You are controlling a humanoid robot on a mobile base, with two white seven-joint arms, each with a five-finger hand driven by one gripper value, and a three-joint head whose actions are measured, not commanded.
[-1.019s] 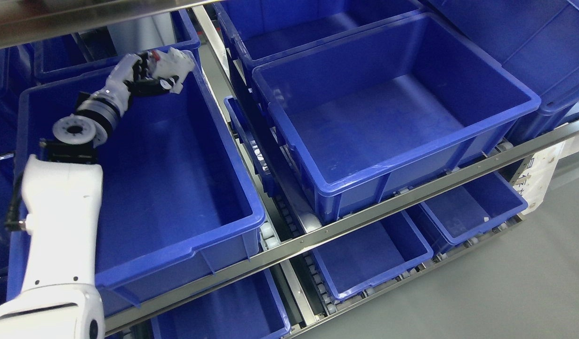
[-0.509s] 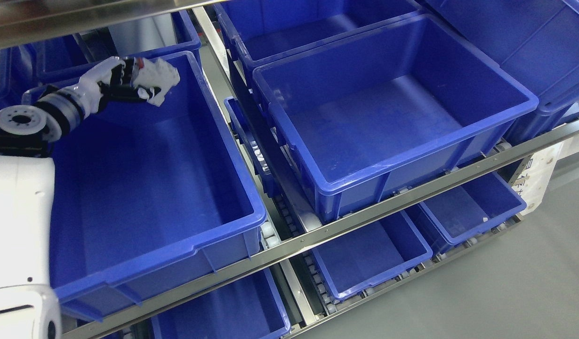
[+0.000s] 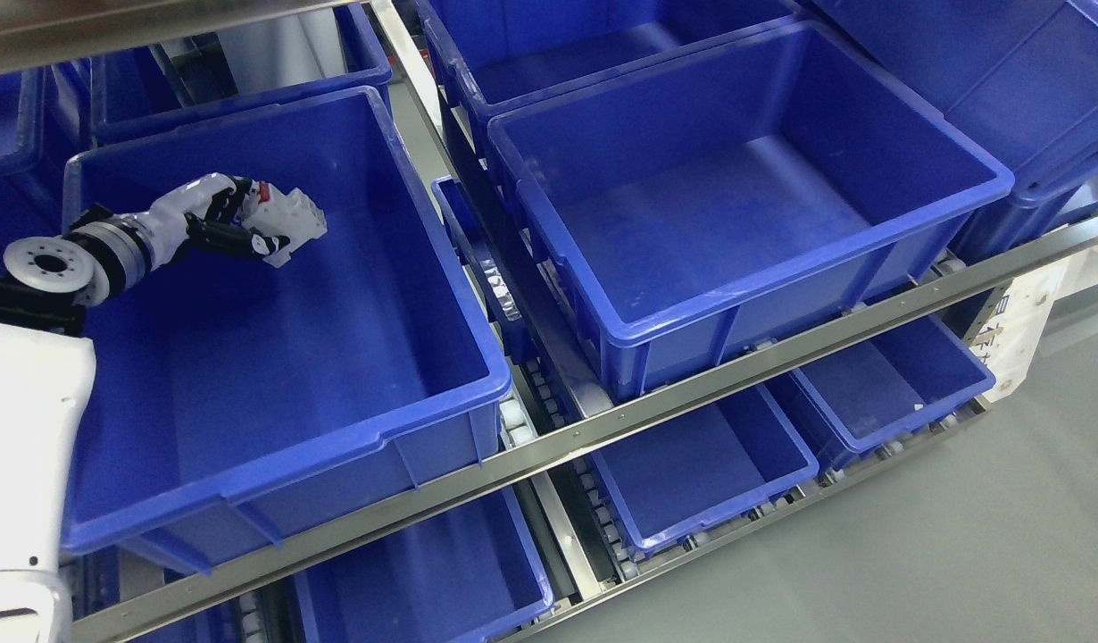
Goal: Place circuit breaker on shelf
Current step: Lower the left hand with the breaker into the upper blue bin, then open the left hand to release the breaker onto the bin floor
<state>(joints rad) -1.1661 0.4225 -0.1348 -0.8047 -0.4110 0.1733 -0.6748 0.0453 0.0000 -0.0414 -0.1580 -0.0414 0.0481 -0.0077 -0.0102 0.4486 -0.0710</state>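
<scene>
My left hand (image 3: 245,223) is shut on a white circuit breaker (image 3: 290,219) with a small red part on top. The hand holds it inside the large blue bin (image 3: 353,446) at the left of the shelf, near the bin's back wall and above its floor. The left arm (image 3: 22,420) comes in from the lower left edge. The right arm is out of view.
A second large blue bin (image 3: 960,210) stands to the right on the same shelf level. More blue bins (image 3: 808,464) sit on the level below and behind. A metal rail (image 3: 781,344) runs along the shelf front. Grey floor (image 3: 960,554) lies at the lower right.
My left hand with the circuit breaker has moved down and left from the bin's back rim into the bin. The whole picture has also shifted a little, so the camera moved.
</scene>
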